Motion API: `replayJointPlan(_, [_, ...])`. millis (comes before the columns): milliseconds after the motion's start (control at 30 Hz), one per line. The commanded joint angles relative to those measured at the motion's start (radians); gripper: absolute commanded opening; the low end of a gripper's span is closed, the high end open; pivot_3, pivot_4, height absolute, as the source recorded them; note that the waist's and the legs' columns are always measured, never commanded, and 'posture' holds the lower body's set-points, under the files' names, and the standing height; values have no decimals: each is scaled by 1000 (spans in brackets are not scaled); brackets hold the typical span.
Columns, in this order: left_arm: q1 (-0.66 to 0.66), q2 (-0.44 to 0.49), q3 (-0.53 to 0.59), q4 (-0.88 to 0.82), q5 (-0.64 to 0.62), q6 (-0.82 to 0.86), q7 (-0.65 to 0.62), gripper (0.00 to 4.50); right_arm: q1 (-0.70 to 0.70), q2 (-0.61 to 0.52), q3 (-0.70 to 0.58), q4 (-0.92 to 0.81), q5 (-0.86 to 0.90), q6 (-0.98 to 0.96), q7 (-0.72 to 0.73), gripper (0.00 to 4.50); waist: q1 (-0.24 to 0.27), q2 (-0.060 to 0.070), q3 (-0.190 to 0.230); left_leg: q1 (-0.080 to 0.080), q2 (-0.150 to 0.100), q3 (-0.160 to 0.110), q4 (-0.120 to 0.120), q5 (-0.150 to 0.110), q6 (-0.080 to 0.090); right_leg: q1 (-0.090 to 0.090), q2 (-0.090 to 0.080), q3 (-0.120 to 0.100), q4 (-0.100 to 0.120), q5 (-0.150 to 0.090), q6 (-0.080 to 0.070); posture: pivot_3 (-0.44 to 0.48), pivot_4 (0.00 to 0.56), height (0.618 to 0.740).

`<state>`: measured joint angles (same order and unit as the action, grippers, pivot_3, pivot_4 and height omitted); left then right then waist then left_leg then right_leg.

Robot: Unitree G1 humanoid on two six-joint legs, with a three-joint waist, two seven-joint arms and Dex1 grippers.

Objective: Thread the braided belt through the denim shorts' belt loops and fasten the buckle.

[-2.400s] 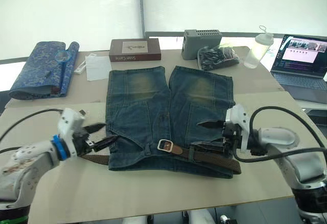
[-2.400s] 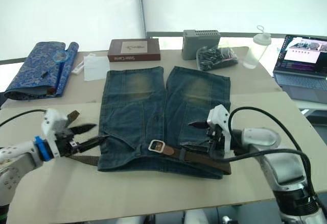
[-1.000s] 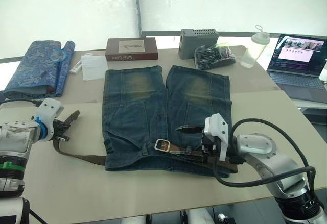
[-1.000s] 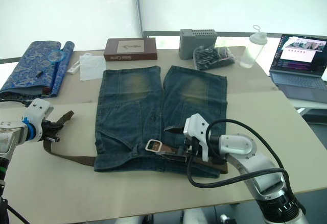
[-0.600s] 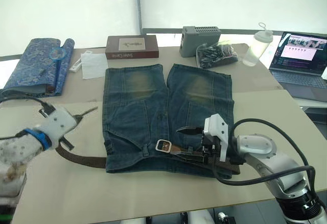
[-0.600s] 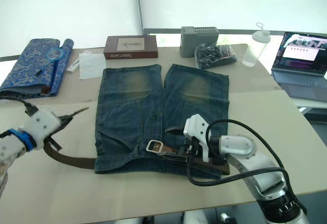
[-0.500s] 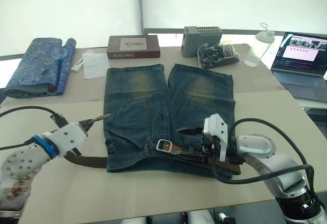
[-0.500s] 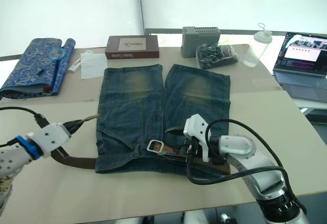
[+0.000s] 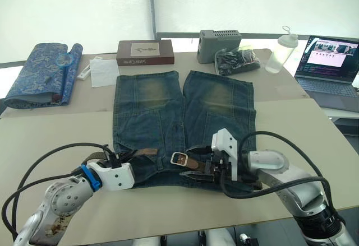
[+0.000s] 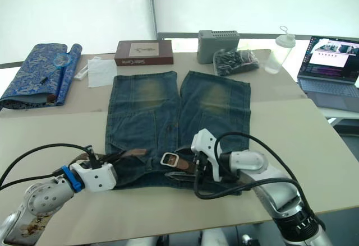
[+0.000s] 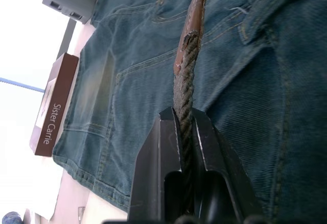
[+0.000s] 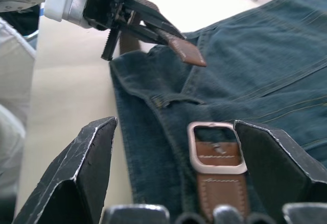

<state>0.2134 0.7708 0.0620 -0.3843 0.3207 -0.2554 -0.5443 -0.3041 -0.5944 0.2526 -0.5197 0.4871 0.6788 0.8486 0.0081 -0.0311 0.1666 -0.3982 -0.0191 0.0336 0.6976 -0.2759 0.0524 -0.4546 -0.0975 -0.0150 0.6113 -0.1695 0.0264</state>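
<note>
Two grippers at the fastening step: the braided belt's tip (image 11: pixel 196 3) is held clamped by the left gripper (image 11: pixel 185 132), just short of the buckle (image 12: pixel 216 148), framed by the wide-spread right gripper (image 12: pixel 173 147); insertion is needed next.

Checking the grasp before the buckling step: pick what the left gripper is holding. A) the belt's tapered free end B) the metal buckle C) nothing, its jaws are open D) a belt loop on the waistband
A: the left gripper is shut on the braided belt just behind its leather tip, held over the denim shorts; the buckle lies apart, between the right gripper's open jaws.
</note>
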Motion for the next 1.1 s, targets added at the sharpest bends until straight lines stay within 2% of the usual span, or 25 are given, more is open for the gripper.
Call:
replayJointPlan(33, [32,40,10,4,30,-58,-10,72,-33,10,21,-19,-18,-11,-4,4056,-1,0,0,0,0,0,0,0,0,0,0,0,0,0,0,0,150,740])
replayJointPlan(200, [58,52,-2,-1,61,-70,-19,72,-52,15,35,-4,-47,-20,-7,4056,2,0,0,0,0,1,1,0,0,0,0,0,0,0,0,0,150,740])
replayJointPlan(300, [64,51,-15,-8,123,-43,-16,72,-59,16,42,3,-62,-28,-3,4056,2,0,0,0,0,1,1,0,0,0,0,0,0,0,0,0,150,740])
replayJointPlan(500, [28,-15,-70,-38,170,44,-21,72,-57,6,34,-3,-64,-16,14,4056,2,0,0,1,0,1,1,0,0,1,1,0,0,0,0,0,150,740])
replayJointPlan(733, [-12,-94,-143,-63,169,79,-24,72,-54,-27,26,-15,-42,32,37,4056,7,3,-2,4,-1,1,2,0,0,6,0,0,0,1,1,0,150,740])
replayJointPlan(933, [-52,-164,-175,-79,87,99,-30,72,-73,-35,57,11,-72,56,42,4056,5,3,-2,10,0,1,2,0,1,13,0,0,-2,0,2,0,150,740])
replayJointPlan(1100, [-55,-177,-186,-64,64,130,-49,72,-106,-22,103,55,-136,21,30,4056,3,3,-2,11,1,1,2,0,1,13,1,0,-2,0,2,0,150,740])
